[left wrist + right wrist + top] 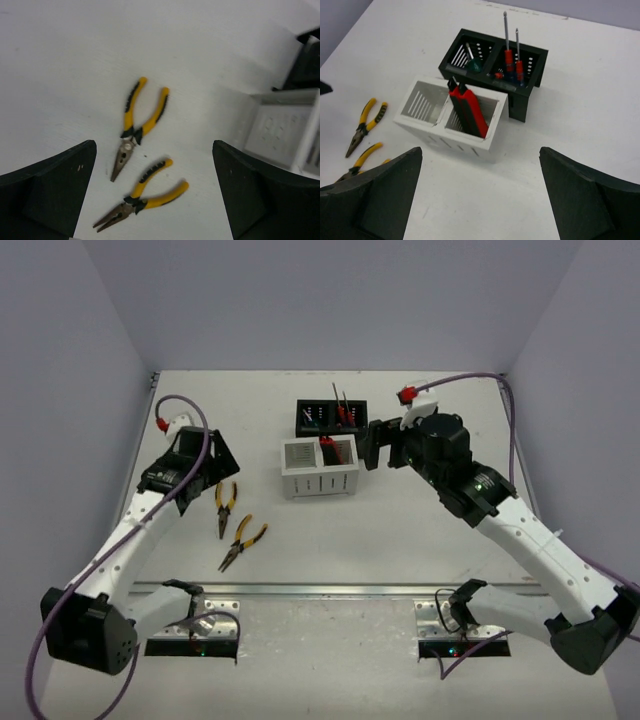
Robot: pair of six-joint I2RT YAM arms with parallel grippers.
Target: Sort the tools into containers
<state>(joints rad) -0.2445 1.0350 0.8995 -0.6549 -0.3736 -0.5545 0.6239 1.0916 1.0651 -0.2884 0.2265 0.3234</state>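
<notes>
Two yellow-and-black pliers lie on the table at the left, one farther off in the left wrist view and the other nearer. My left gripper hovers open above them, holding nothing. The white slotted box holds two red-and-black utility knives upright in its right compartment. Behind it the black box holds red-handled screwdrivers and a green-handled one. My right gripper stands open and empty just right of the white box.
The white box's left compartment shows nothing inside. The pliers lie left of the boxes in the right wrist view. Grey walls enclose the table on three sides. The arm bases sit on a metal rail at the near edge.
</notes>
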